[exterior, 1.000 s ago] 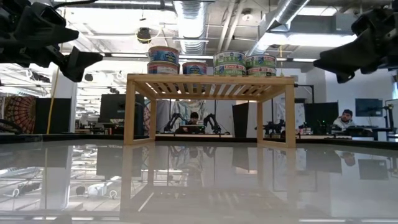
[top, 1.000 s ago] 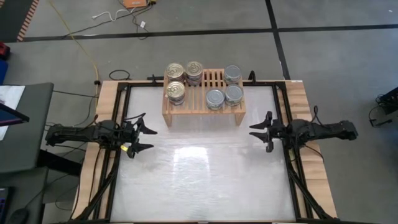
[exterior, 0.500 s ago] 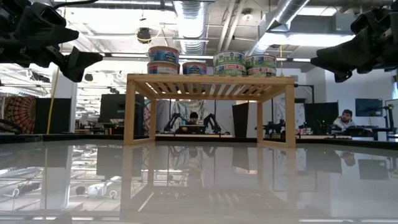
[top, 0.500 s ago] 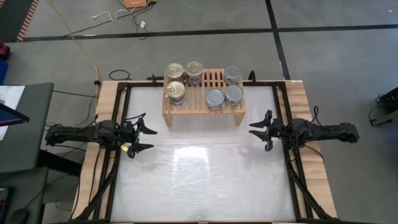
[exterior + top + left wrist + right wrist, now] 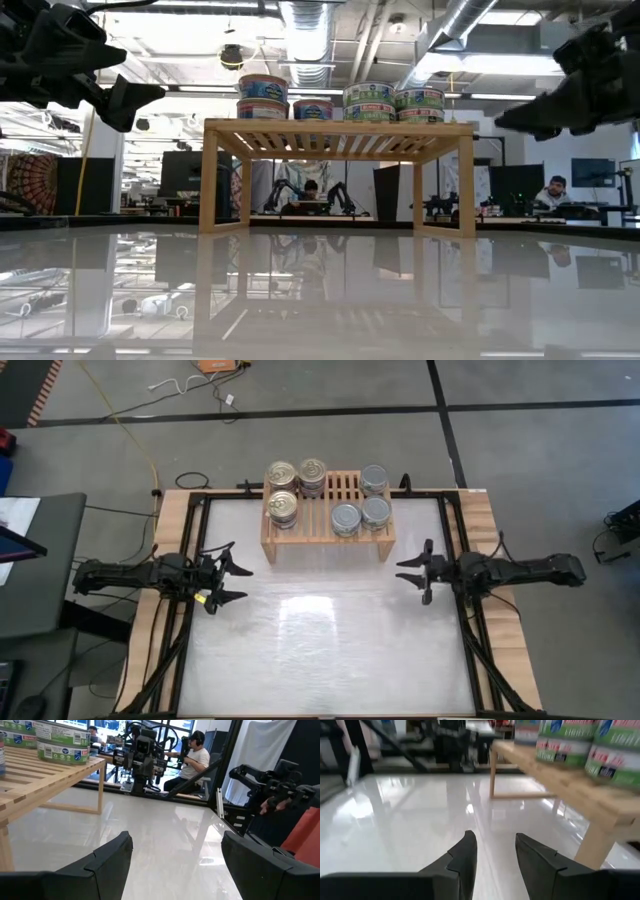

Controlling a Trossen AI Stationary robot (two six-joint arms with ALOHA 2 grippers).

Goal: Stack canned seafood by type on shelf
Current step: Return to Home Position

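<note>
We see the left gripper (image 5: 242, 583) and right gripper (image 5: 402, 572) over the glossy white table (image 5: 320, 650), jaws apart, empty. Round flat seafood tins (image 5: 284, 506) sit on the low light-wood slatted shelf (image 5: 340, 488): gold tops left, silver tops right.

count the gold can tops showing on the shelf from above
3 gold tops at the shelf's left end: two at the back, one in front. Cans stacked underneath are hidden.

bright overhead light glares off the glossy white table (image 5: 320, 660), mirroring the shelf (image 5: 338, 127).
</note>
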